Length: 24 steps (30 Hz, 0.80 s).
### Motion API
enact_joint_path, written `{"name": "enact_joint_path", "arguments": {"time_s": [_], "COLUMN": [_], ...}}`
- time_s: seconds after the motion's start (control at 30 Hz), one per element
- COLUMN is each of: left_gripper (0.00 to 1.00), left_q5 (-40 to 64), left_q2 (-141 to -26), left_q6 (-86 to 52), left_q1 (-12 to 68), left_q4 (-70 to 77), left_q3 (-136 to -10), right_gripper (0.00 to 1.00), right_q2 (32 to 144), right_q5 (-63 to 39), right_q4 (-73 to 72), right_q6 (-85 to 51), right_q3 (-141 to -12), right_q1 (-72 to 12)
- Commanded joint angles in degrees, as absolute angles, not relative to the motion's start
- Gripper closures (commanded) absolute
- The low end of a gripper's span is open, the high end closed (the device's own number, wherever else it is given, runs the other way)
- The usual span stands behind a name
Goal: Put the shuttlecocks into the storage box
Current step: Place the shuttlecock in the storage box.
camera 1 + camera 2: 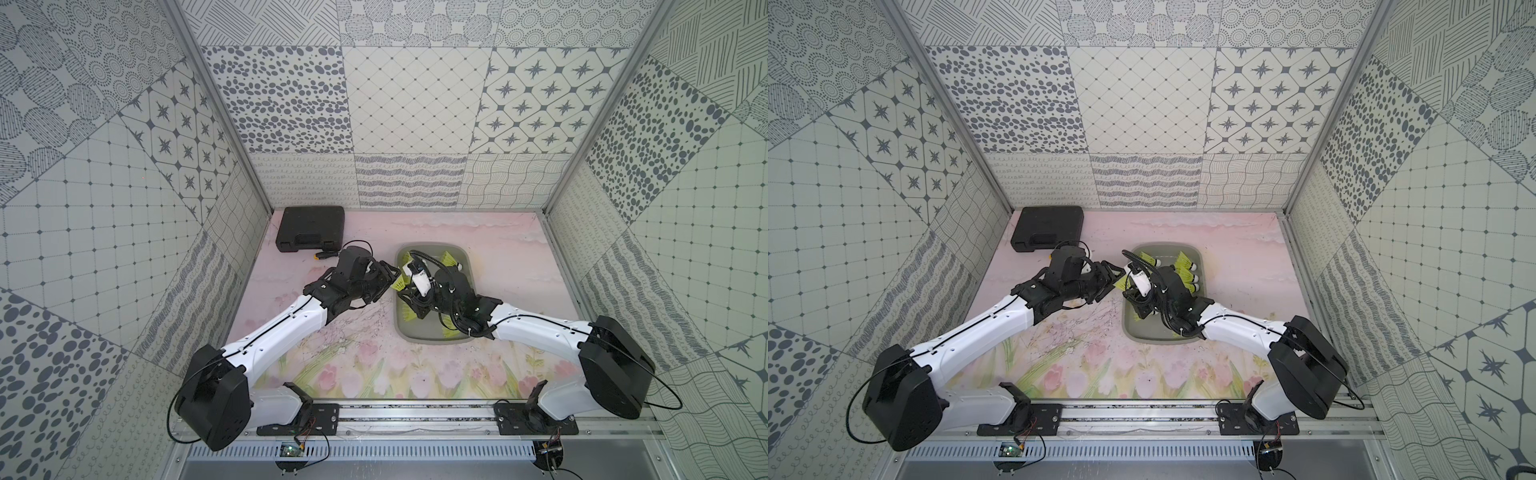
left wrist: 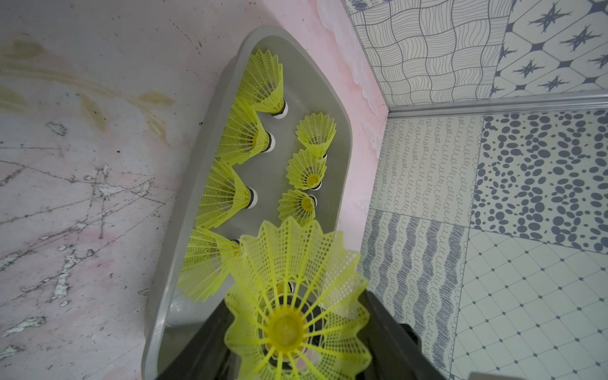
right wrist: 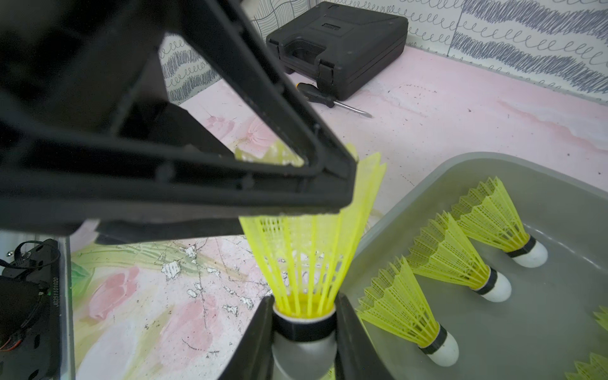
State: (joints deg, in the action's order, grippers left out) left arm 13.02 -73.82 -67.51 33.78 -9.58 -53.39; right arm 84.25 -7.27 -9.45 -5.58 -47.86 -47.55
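The fingers (image 3: 353, 335) of our right gripper (image 3: 304, 301) are clamped on the cork of one shuttlecock (image 3: 306, 250), while the left gripper (image 2: 296, 332) flanks its skirt; whether that one pinches or stands free we cannot tell. On the table (image 1: 374, 365), the storage box (image 3: 437, 184) lies just right of the middle, and the held shuttlecock hangs at its rim toward the table's left edge. We should free the skirt cleanly, then carry it over bare floor between the other shuttlecocks (image 2: 227, 197) and release low, cork down.

Glossy yellow plastic mesh skirts and smooth white tips on shuttlecocks (image 2: 227, 197), box (image 2: 302, 75) of smooth grey plastic, faint sheen, matt black plastic case (image 3: 342, 42), worktop (image 2: 82, 197) print scratched and flaking
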Motion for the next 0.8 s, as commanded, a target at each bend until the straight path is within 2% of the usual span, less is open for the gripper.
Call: {"name": "enact_joint_path", "arguments": {"time_s": [0.0, 0.13, 0.27, 0.5, 0.77], "left_gripper": [0.32, 0.28, 0.28, 0.32, 0.35], "left_q5": [10.3, 10.0, 19.1, 28.6, 40.2], "left_q2": [-73.6, -73.1, -73.5, -78.1, -81.6], "left_q6": [-58.8, -48.6, -35.3, -13.2, -1.8], "left_q1": [33.6, 32.0, 29.2, 27.5, 27.5], "left_q4": [-15.5, -22.6, -25.3, -41.8, -47.2], "left_q3": [-56.8, -60.1, -62.8, -72.8, -77.5], "right_gripper": [0.74, 0.74, 0.74, 0.74, 0.73], "right_q2": [82.0, 80.2, 78.3, 74.6, 72.8], "right_q5": [-5.2, -4.1, -3.8, -4.1, -6.6], "right_q4": [-10.9, -9.8, -8.8, -5.9, -4.1], "right_q6": [-4.2, -2.9, -1.1, 0.9, 3.9], "right_q3": [-46.8, -45.6, -44.5, -43.0, -42.2], "right_q1": [-47.8, -47.8, -47.6, -47.7, -47.7]}}
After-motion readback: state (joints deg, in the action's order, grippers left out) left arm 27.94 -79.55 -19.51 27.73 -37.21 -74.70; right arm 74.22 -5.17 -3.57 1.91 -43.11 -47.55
